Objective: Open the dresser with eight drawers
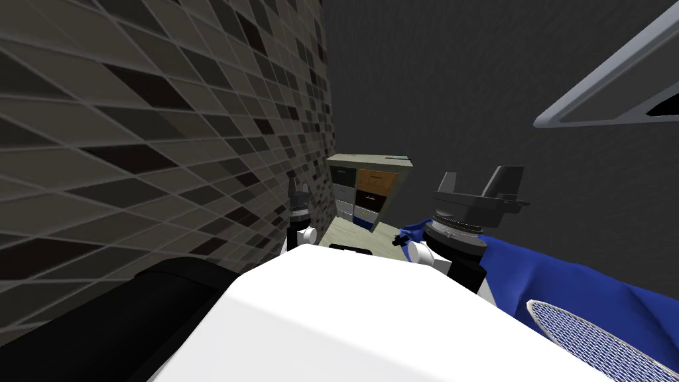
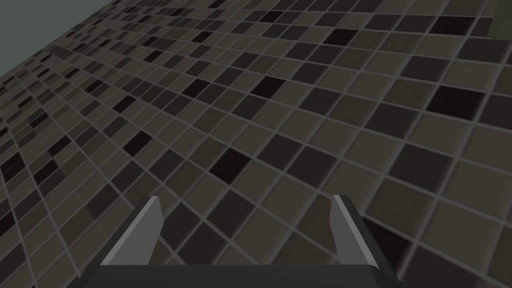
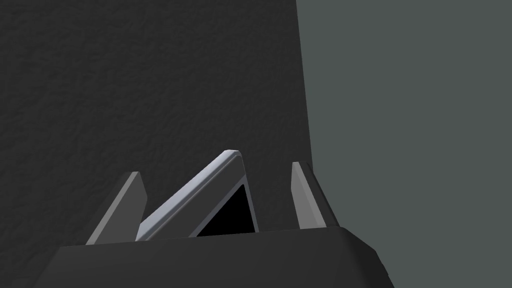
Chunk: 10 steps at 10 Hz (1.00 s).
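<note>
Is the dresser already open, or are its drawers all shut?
Shut, it seems: the dresser shows flush drawer fronts, none pulled out.

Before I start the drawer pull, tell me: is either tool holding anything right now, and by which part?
Nothing is held. The left tool and the right tool both stand open and empty, and the dresser is well ahead, untouched.

Floor strip carrying the dresser
We see pale floor (image 1: pixel 341 233) past our right gripper (image 1: pixel 477 180), to its left; dresser (image 1: pixel 368 189) stands on it. Blue cloth surface (image 1: pixel 563 278) near that gripper carries a white mesh thing (image 1: pixel 583 338).
</note>
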{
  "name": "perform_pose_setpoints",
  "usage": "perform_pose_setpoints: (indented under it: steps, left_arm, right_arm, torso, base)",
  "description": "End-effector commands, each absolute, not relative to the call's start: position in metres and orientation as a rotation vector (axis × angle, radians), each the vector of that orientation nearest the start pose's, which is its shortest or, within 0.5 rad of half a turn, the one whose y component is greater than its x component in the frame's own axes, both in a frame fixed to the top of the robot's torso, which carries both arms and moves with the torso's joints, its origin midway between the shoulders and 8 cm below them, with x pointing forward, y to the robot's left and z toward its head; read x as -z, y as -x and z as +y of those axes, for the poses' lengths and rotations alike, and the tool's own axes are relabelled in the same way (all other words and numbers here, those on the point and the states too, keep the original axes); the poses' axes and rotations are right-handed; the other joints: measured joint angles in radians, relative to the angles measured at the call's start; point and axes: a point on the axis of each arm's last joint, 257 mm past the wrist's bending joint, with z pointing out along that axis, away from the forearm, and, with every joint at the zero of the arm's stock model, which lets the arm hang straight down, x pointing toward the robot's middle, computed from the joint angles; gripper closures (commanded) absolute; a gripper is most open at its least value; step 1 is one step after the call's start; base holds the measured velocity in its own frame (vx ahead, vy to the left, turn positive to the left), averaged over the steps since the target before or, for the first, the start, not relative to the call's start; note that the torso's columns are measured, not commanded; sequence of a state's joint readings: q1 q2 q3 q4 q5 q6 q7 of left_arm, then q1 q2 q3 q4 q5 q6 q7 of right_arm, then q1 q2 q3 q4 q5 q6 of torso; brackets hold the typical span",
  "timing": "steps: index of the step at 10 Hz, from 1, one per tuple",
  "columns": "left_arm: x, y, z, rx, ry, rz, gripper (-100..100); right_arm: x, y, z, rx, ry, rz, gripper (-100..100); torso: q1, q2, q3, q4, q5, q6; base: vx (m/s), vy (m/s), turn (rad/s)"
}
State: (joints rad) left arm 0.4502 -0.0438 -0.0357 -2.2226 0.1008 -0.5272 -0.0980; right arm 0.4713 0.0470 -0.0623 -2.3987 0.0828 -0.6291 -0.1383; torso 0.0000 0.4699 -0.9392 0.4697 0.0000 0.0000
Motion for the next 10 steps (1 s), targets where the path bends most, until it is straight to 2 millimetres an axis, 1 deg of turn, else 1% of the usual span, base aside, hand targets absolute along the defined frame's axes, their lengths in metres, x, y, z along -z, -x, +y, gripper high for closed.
perform_pose_setpoints:
  steps: [1,2,3,4,5,7,10]
  left_arm:
    - [-0.020,-0.354,0.280,1.328,0.712,0.529,0]
    - [-0.020,-0.354,0.280,1.328,0.712,0.529,0]
    - [-0.016,-0.356,0.275,1.330,0.685,0.571,-100]
    - [-0.013,-0.359,0.272,1.331,0.670,0.601,-100]
    - [-0.008,-0.362,0.270,1.331,0.656,0.632,-100]
    - [0.005,-0.368,0.266,1.331,0.642,0.687,-100]
    - [0.029,-0.379,0.262,1.328,0.647,0.755,-100]
  right_arm:
    - [-0.103,-0.290,-0.275,-1.378,-0.444,0.416,0]
    - [-0.103,-0.290,-0.275,-1.378,-0.444,0.416,0]
    - [-0.103,-0.290,-0.275,-1.378,-0.444,0.416,0]
    - [-0.103,-0.290,-0.275,-1.378,-0.445,0.416,0]
    - [-0.103,-0.290,-0.275,-1.378,-0.445,0.416,0]
    - [-0.103,-0.290,-0.275,-1.378,-0.445,0.416,0]
    - [-0.103,-0.290,-0.275,-1.378,-0.445,0.416,0]
  torso:
    - [0.000,0.074,-0.148,0.074,0.000,0.000]
    - [0.000,0.148,-0.295,0.148,0.000,0.000]
    - [0.000,0.221,-0.443,0.221,0.000,0.000]
    - [0.000,0.255,-0.512,0.254,0.000,0.000]
    - [0.000,0.264,-0.532,0.264,0.000,0.000]
    - [0.000,0.267,-0.537,0.268,0.000,0.000]
    - [0.000,0.268,-0.537,0.268,0.000,0.000]
  base:
    - [0.000,0.000,0.000]
    - [0.000,0.000,0.000]
    - [0.015,-0.001,-0.013]
    - [0.026,-0.003,-0.024]
    - [0.032,-0.005,-0.026]
    - [0.046,-0.005,-0.033]
    - [0.066,-0.010,-0.044]
